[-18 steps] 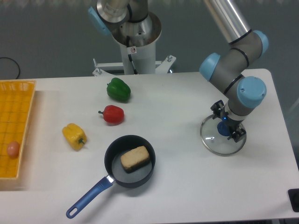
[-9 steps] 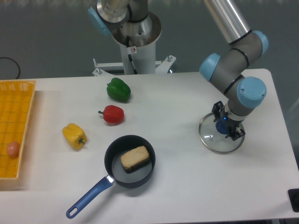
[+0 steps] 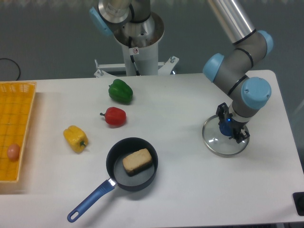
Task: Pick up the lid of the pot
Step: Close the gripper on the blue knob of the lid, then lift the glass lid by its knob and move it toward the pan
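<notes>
Your two-finger pincer [image 3: 231, 124] is at the right of the view, pointing down over the clear, round pot lid with a thin rim [image 3: 219, 148]. Its fingers stand around the lid's blue knob [image 3: 226, 128], one on either side; you cannot tell from this angle whether they grip it or only surround it. The lid is directly below them, near the right side of the white table [image 3: 180, 190]; whether it touches the surface is unclear. Above the pincer, your grey arm with light-blue joint caps [image 3: 256, 91] reaches in from the top of the view.

Well apart from the lid, toward the lower left, you have a black, round pan [image 3: 112, 159] with a long blue handle [image 3: 90, 201] pointing to the lower left. A brownish, rounded block [image 3: 137, 161] lies inside the pan. Beyond the pan are a red pepper [image 3: 114, 117] and, farther up, a dark-green pepper [image 3: 120, 91]. Left of the pan lies a yellow pepper [image 3: 75, 138], its green stem toward the pan. At your left edge, a yellow-orange crate [image 3: 27, 89] holds a small reddish-orange oval object [image 3: 14, 152].
</notes>
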Robot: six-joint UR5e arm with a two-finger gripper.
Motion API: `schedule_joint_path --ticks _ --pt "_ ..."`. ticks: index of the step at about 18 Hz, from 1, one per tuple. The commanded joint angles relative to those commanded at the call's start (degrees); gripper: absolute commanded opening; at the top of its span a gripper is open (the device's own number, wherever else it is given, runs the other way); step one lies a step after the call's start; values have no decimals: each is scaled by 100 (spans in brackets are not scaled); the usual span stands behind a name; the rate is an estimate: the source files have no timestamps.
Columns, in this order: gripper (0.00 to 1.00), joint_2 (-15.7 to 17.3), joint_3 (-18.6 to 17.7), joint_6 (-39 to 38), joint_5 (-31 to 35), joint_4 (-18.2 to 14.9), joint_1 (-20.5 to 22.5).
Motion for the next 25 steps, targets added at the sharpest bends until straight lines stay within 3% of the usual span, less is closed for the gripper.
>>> schedule_joint_path --ticks 13,19,25 --pt "59 157 26 -9 61 -44 -53" --pt "59 351 -18 -97 185 -307 -579" --pt "59 545 26 -123 185 -562 -817"
